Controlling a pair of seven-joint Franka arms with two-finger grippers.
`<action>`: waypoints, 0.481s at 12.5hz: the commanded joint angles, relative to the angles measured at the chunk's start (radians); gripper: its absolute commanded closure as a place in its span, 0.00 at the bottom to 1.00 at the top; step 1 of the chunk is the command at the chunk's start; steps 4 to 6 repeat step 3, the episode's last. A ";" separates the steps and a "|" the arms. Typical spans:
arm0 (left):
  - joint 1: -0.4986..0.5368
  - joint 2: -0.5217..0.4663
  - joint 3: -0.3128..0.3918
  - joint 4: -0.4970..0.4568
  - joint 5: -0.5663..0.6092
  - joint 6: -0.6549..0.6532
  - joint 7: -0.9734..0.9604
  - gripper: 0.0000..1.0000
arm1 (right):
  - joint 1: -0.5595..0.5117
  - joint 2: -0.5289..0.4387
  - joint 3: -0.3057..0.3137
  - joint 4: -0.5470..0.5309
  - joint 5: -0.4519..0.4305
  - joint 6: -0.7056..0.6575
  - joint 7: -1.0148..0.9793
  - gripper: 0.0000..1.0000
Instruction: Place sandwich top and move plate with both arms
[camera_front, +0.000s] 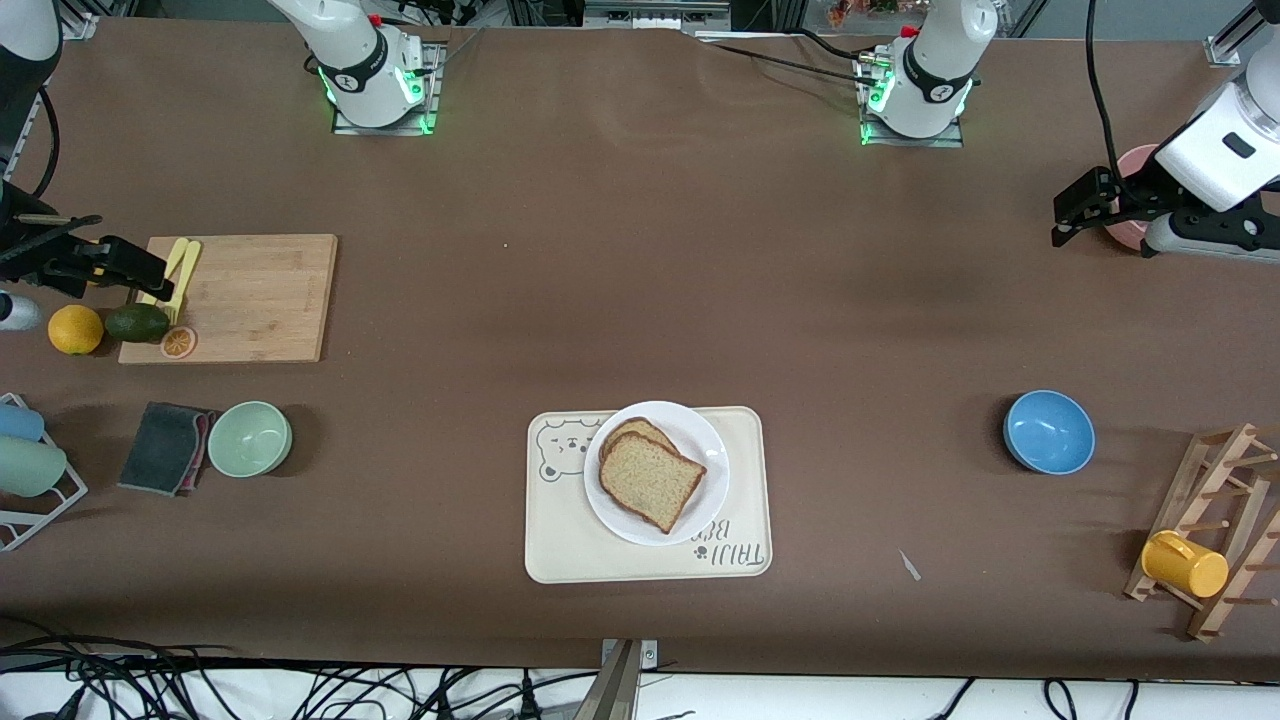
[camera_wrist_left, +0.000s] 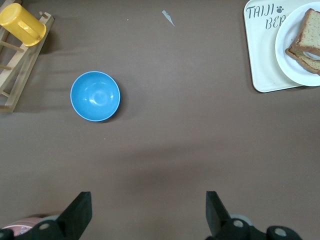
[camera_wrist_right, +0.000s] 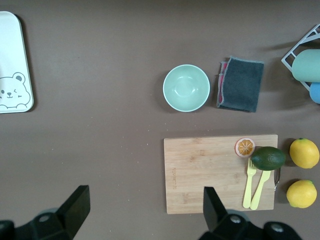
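Note:
The sandwich top (camera_front: 652, 482), a speckled tan slice with brown crust, lies on another slice whose edge shows under it. Both sit on the white plate (camera_front: 703, 443), which stands on the cream bear tray (camera_front: 560, 545). The left wrist view shows the sandwich top (camera_wrist_left: 307, 31), the plate (camera_wrist_left: 290, 62) and the tray (camera_wrist_left: 260, 65). My left gripper (camera_front: 1068, 215) is open and empty, up over the left arm's end of the table (camera_wrist_left: 148, 200). My right gripper (camera_front: 140, 265) is open and empty over the cutting board's edge (camera_wrist_right: 145, 195).
A blue bowl (camera_front: 1049, 431) and a wooden rack with a yellow mug (camera_front: 1183, 563) are toward the left arm's end. A green bowl (camera_front: 249, 438), grey cloth (camera_front: 165, 447), cutting board (camera_front: 250, 300), avocado (camera_front: 138, 322) and an orange fruit (camera_front: 75, 329) are toward the right arm's end.

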 joint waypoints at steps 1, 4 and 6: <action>0.002 0.008 -0.005 0.011 -0.020 -0.004 -0.011 0.00 | -0.005 0.021 0.001 0.038 0.023 -0.016 -0.020 0.00; 0.004 0.008 -0.003 0.011 -0.020 -0.004 -0.008 0.00 | -0.004 0.021 0.004 0.038 0.023 -0.016 -0.021 0.00; 0.004 0.008 -0.003 0.011 -0.020 -0.004 -0.008 0.00 | -0.004 0.021 0.004 0.038 0.023 -0.016 -0.021 0.00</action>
